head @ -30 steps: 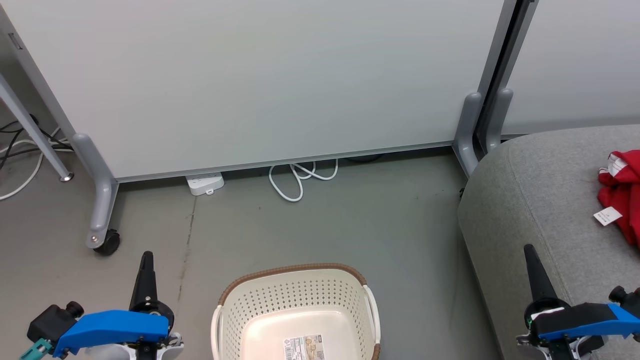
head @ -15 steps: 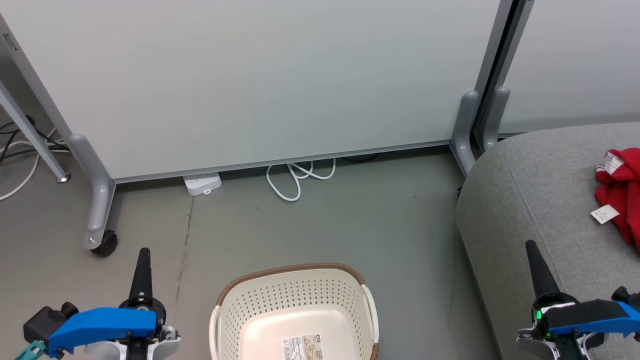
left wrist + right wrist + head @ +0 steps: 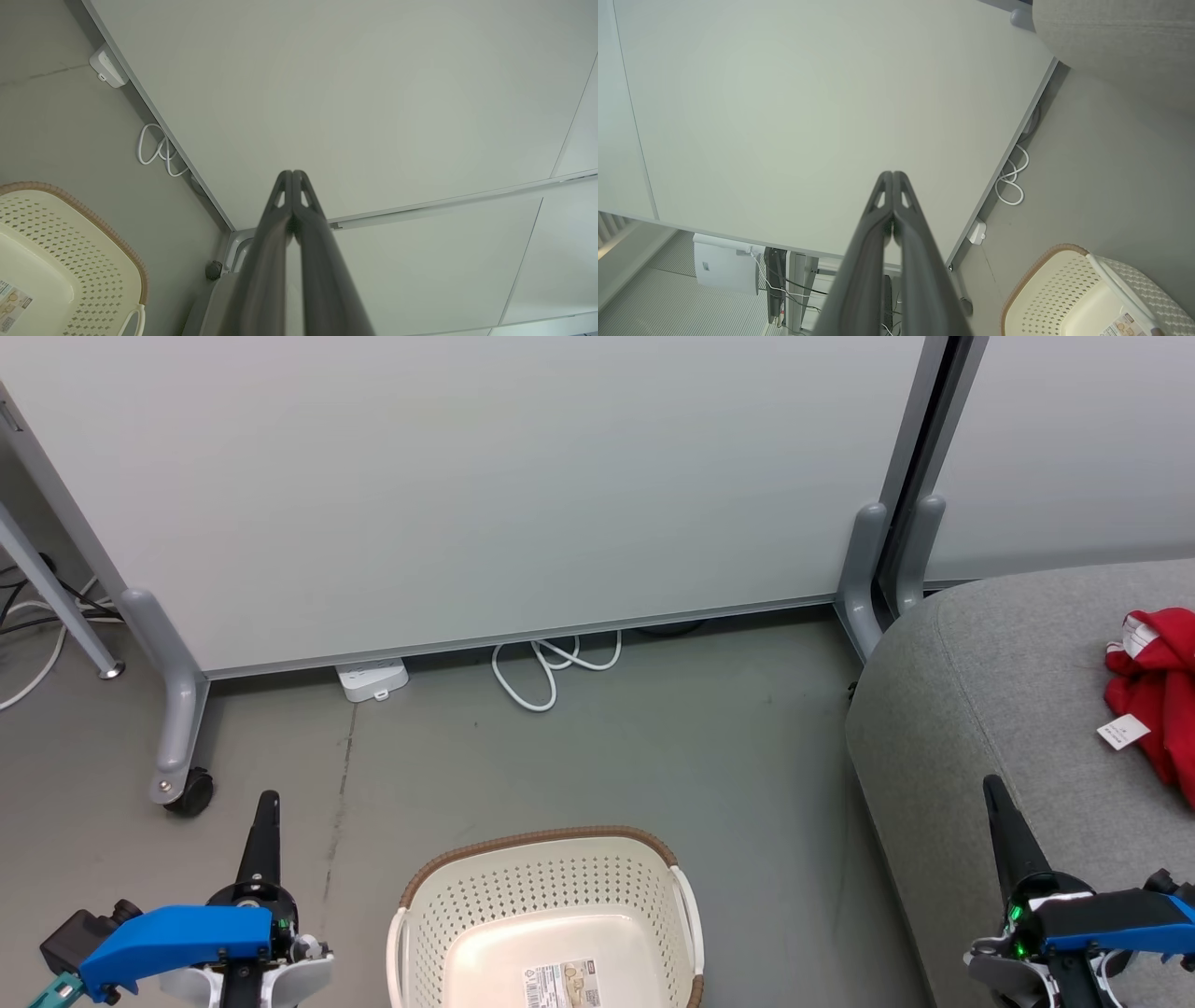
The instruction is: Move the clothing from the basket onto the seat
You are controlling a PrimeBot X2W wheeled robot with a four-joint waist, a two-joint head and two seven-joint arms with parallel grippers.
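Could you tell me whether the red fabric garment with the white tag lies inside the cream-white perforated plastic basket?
No, the red fabric garment lies on the grey upholstered seat, apart from the basket.

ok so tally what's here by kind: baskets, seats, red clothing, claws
basket: 1
seat: 1
red clothing heap: 1 (cannot tell how many garments)
claws: 2, left claw and right claw, both shut
total: 5

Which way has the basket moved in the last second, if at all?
No. The basket and the white cable loop on the floor shift slightly left together in the head view: the camera moved, not the basket.
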